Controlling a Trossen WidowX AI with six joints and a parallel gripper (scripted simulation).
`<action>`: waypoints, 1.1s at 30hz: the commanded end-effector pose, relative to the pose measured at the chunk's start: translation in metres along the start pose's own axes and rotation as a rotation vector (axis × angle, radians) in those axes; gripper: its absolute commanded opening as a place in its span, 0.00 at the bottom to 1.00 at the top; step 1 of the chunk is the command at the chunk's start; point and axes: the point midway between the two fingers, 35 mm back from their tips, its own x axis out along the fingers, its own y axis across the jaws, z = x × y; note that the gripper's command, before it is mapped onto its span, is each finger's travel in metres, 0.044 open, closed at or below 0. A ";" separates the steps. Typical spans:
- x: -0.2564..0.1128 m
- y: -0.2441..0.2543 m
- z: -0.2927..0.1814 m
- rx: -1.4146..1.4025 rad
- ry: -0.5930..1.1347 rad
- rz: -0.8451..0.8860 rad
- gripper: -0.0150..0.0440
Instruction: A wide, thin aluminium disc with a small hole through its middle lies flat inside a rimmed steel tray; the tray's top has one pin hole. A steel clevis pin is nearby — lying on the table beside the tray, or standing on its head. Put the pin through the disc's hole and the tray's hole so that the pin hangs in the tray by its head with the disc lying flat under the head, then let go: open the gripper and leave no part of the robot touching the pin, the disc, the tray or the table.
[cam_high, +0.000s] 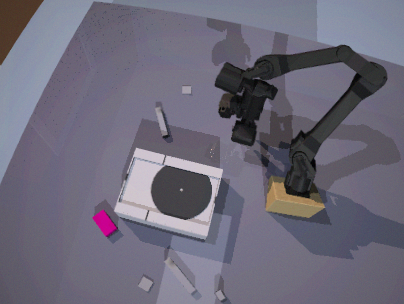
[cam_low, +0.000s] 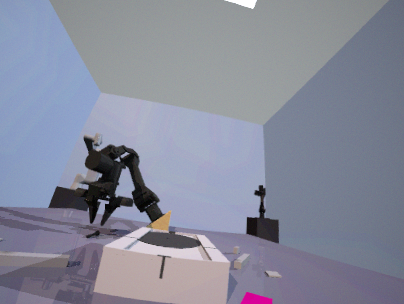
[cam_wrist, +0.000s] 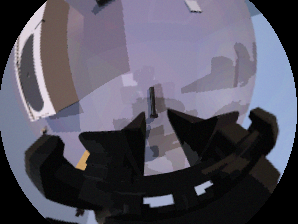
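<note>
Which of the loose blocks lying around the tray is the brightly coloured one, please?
The magenta block, beside the tray's corner; the other loose blocks are pale grey.

Purplish tabletop (cam_high: 90, 170) (cam_low: 300, 290) (cam_wrist: 165, 45); tray (cam_high: 132, 182) (cam_low: 162, 280) (cam_wrist: 49, 102), magenta block (cam_high: 105, 223) (cam_low: 257, 299), pale strips (cam_high: 162, 121) (cam_high: 181, 276) (cam_low: 35, 260) (cam_low: 242, 261) on it.

With twelve at the top of the overhead view, open air separates the gripper (cam_high: 244, 132) (cam_low: 98, 223) (cam_wrist: 156, 112) from the steel tray (cam_high: 132, 207) (cam_low: 162, 272) (cam_wrist: 49, 102), whose raised rims stand in a low sideways path toward seven to eight o'clock. A pale bar (cam_high: 162, 121) obstructs low passage toward nine; the tan base block (cam_high: 285, 205) (cam_low: 162, 222) (cam_wrist: 83, 160) blocks five. Above the disc (cam_high: 181, 200) (cam_low: 170, 240) (cam_wrist: 31, 75), overhead room is open.
</note>
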 end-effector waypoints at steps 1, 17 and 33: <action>0.006 0.001 -0.001 -0.003 0.001 0.003 0.53; 0.033 0.000 0.000 -0.003 0.001 0.001 0.53; 0.038 0.000 0.000 -0.003 0.001 0.000 0.44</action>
